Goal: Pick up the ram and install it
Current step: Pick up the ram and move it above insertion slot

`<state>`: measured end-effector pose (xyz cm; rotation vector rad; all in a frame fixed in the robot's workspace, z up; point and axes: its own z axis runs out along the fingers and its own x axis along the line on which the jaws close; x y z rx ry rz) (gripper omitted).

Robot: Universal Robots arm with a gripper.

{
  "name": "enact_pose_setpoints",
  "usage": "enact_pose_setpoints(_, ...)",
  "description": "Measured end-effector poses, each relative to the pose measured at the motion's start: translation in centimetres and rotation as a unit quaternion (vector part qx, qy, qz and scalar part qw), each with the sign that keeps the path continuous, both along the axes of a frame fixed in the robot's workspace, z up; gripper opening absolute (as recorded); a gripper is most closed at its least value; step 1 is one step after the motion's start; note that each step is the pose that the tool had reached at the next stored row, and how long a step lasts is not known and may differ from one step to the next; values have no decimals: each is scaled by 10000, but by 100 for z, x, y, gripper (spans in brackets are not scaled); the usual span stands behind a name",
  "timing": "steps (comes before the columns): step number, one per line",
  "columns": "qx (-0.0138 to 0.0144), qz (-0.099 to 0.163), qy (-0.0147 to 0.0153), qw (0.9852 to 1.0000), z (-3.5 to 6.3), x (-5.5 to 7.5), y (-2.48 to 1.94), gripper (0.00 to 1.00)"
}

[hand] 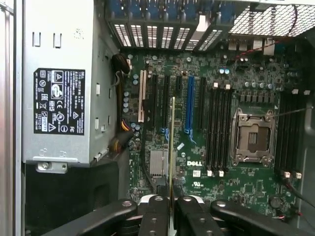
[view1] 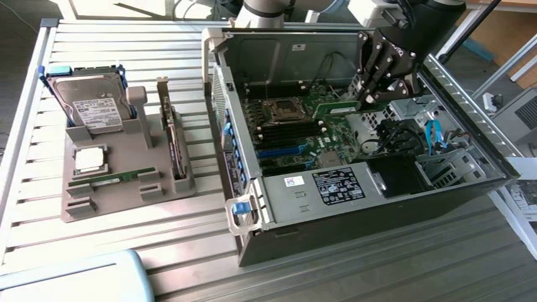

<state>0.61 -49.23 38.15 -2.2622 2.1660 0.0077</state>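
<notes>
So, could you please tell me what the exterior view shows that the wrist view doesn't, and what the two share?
Exterior view: the grey holder beside the open computer case, carrying the hard drive, the processor chip and the expansion card. Wrist view: the ram seen edge-on, clamped in the gripper over the board, near the blue slot. Shared: the motherboard, the processor socket and the labelled power supply.
</notes>
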Motion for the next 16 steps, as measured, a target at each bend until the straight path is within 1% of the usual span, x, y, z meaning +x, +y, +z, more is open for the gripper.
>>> enact_pose_setpoints(5,-1,-22,0,10000,-19,119,50,14)
enact_pose_setpoints(7,-1,-24,3,10000,-33,158,83,14)
enact_pose_setpoints(10,0,-25,7,10000,-58,219,206,14)
enact_pose_setpoints(11,0,-25,7,10000,-64,233,236,14)
enact_pose_setpoints(13,0,-24,10,10000,-79,270,312,14)
enact_pose_setpoints(14,0,-25,11,10000,-84,280,337,14)
enact_pose_setpoints(16,0,-25,14,10000,-97,306,408,14)
